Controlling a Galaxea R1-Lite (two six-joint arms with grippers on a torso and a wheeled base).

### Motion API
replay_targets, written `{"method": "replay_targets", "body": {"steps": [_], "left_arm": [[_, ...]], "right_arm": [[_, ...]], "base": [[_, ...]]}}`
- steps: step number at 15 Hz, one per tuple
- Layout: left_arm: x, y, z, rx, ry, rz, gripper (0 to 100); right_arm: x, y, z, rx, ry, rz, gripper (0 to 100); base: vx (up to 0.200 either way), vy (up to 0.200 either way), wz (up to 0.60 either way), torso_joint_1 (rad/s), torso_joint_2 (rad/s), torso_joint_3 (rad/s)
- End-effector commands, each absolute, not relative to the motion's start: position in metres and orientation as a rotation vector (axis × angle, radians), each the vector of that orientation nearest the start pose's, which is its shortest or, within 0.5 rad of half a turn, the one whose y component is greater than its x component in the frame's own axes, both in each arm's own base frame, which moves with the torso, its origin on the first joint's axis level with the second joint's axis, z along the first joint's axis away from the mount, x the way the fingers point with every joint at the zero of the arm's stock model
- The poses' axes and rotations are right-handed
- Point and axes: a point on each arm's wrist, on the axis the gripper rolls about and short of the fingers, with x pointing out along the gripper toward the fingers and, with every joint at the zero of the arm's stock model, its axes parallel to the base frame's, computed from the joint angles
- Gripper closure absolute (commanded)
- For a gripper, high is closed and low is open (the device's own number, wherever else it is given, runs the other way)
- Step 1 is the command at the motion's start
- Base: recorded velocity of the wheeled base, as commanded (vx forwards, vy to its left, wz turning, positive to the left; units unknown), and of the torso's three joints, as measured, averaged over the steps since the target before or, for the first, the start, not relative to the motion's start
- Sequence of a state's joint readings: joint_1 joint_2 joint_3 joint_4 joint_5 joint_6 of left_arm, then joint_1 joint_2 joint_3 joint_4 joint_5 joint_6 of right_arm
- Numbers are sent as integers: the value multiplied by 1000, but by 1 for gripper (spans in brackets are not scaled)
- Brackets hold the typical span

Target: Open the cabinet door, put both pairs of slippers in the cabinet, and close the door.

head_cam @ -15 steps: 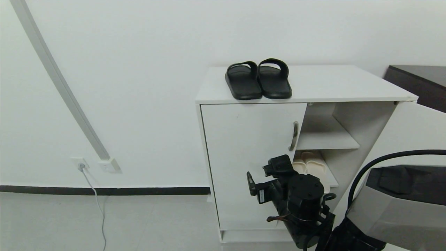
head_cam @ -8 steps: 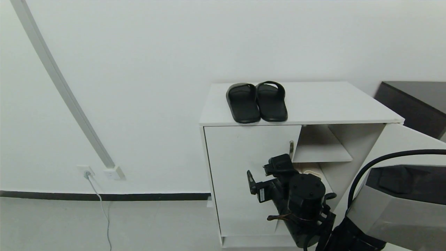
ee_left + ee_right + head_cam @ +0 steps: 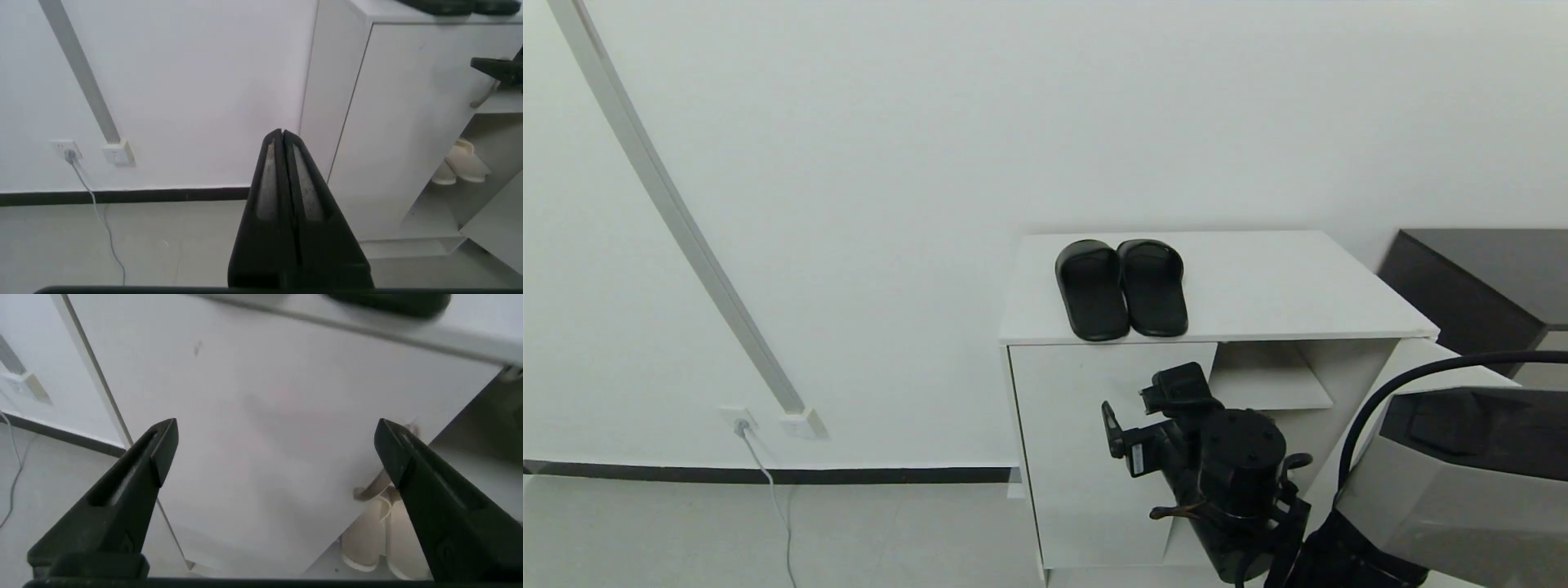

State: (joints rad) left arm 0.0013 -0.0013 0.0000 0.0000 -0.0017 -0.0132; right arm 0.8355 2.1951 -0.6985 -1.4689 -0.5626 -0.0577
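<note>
Right end effector (image 3: 275,431) before smooth door (image 3: 245,490)

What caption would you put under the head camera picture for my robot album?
Black slippers sit on top of the white cabinet, whose right door stands open.

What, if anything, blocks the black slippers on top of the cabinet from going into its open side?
Nothing visible does. The white cabinet door on the right is swung open, the pair of black rubber slippers lies free on top, and the white shelf above the pair of cream slippers looks bare.
</note>
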Motion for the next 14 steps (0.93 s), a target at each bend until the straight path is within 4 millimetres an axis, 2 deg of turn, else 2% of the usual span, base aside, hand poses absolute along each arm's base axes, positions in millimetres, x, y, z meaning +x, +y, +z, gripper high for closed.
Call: {"method": "replay_targets", "body": {"steps": [1, 6, 8, 11, 14], "left_arm": [[-23, 0, 75, -14, 0, 0, 100], [-23, 0, 75, -14, 0, 0, 100], [-23, 0, 75, -14, 0, 0, 100], [-23, 0, 75, -14, 0, 0, 100], [-23, 0, 75, -11, 0, 0, 100]], "right_arm": [[252, 261, 71, -79, 17, 277, 0], [251, 260, 70, -79, 17, 278, 0], [249, 258, 64, -92, 27, 308, 0], [255, 255, 64, -115, -25, 294, 0], [276, 260, 85, -120, -69, 256, 0]], "base": [[0, 0, 0, 261, -588, -334], [0, 0, 0, 235, -529, -293], [0, 0, 0, 166, -371, -200], [0, 0, 0, 17, -35, -22], [0, 0, 0, 0, 0, 0]]}}
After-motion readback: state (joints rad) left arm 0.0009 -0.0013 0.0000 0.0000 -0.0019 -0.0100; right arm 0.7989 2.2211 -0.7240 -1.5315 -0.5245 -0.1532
